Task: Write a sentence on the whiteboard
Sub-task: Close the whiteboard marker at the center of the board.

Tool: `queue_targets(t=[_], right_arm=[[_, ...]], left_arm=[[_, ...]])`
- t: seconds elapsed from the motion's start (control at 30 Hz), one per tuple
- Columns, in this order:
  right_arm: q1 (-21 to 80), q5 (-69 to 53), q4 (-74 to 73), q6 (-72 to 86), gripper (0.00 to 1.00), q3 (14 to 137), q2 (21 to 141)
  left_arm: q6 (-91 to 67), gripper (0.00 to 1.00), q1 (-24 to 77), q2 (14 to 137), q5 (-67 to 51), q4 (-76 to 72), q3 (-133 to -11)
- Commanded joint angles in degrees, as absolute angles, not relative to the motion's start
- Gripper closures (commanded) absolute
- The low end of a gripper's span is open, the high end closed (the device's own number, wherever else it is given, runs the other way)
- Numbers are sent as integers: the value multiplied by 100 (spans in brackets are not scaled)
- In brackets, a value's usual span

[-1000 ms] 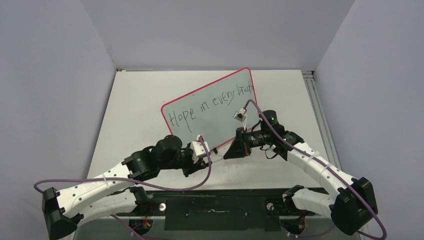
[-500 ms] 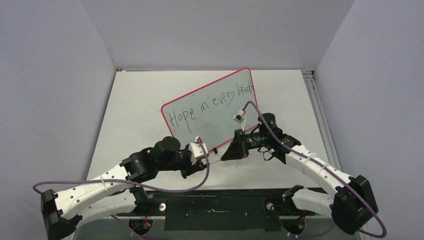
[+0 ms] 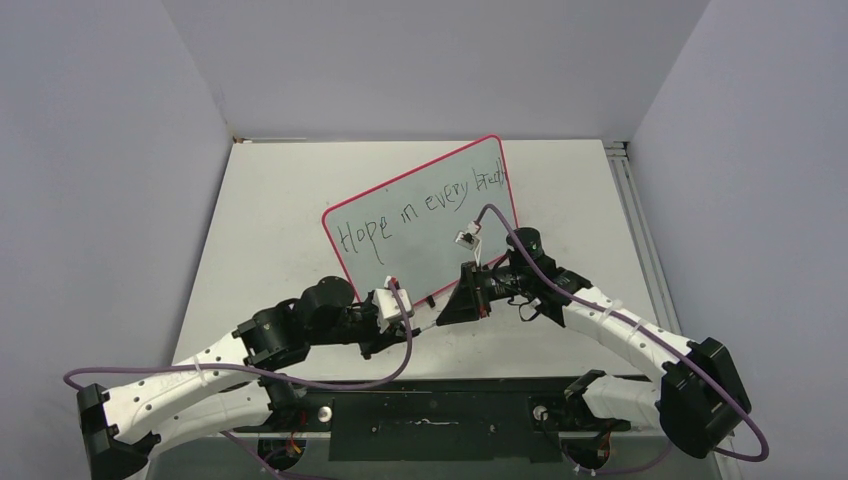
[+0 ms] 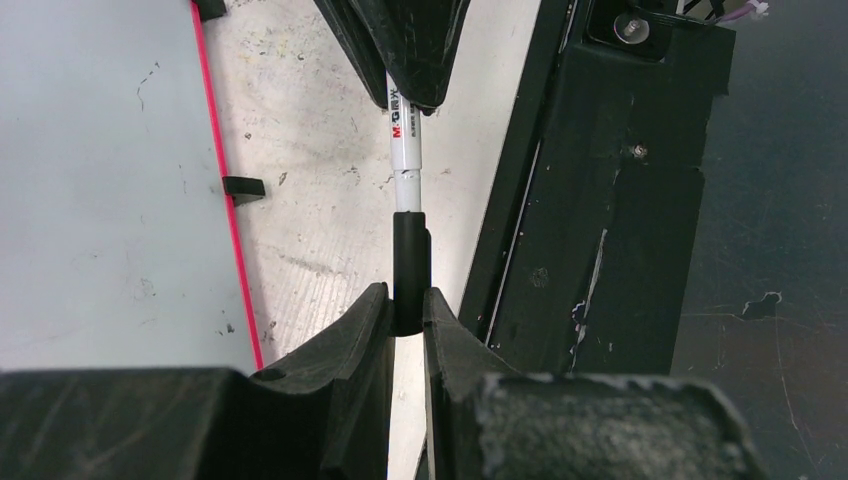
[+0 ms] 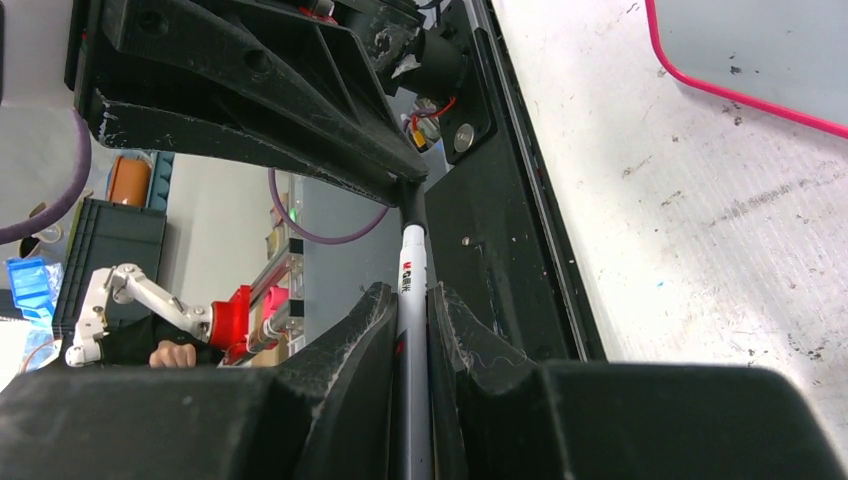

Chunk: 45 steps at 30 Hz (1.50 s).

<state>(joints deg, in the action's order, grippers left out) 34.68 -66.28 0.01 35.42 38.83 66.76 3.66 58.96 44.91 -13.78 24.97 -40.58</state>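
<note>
The whiteboard (image 3: 430, 255), pale with a red-pink rim, lies tilted on the table. The sentence (image 3: 420, 208) reads "Hope in every breath" in black. Below its near edge, the two grippers meet end to end on a white pen (image 3: 433, 316). My left gripper (image 4: 405, 300) is shut on the pen's black cap (image 4: 410, 260), which sits on the barrel (image 4: 405, 150). My right gripper (image 5: 410, 300) is shut on the barrel (image 5: 412, 270). The board's edge also shows in the left wrist view (image 4: 100, 180) and the right wrist view (image 5: 760, 50).
A black base plate (image 3: 430, 415) runs along the near table edge, just below the grippers. Purple cables (image 3: 330, 380) loop over both arms. A small black board foot (image 4: 243, 186) stands by the rim. Grey walls close in the table on three sides.
Both grippers, still joined on the pen, have drifted a little to the left and toward the near edge. The writing on the board has not changed.
</note>
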Motion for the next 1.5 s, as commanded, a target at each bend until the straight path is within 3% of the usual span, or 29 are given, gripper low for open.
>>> queue_targets(t=[0.0, 0.47, 0.8, 1.07, 1.23, 1.33, 1.47], right_arm=[[3541, -6622, 337, 3499, 95, 3885, 6691], [4309, -6351, 1976, 4660, 95, 3518, 6819], [4369, -6082, 2023, 4677, 95, 3609, 6645], [4241, -5779, 1558, 4375, 95, 3728, 6351], [4013, -5586, 1739, 4530, 95, 3583, 6061], [3697, -5495, 2088, 4797, 95, 3380, 5814], [3076, -5401, 2579, 5156, 95, 3181, 5405]], left_arm=[[390, 100, 5933, 4392, -1451, 1970, -4123], [265, 100, 5933, 4214, -1208, 1655, -4201], [262, 100, 5889, 4085, -1141, 1649, -4367], [320, 58, 5828, 4118, -929, 1794, -4783], [62, 44, 5775, 4100, -976, 1809, -4962], [-616, 29, 5652, 4059, -755, 1619, -5017], [-1788, 24, 5308, 4069, -583, 1401, -5077]])
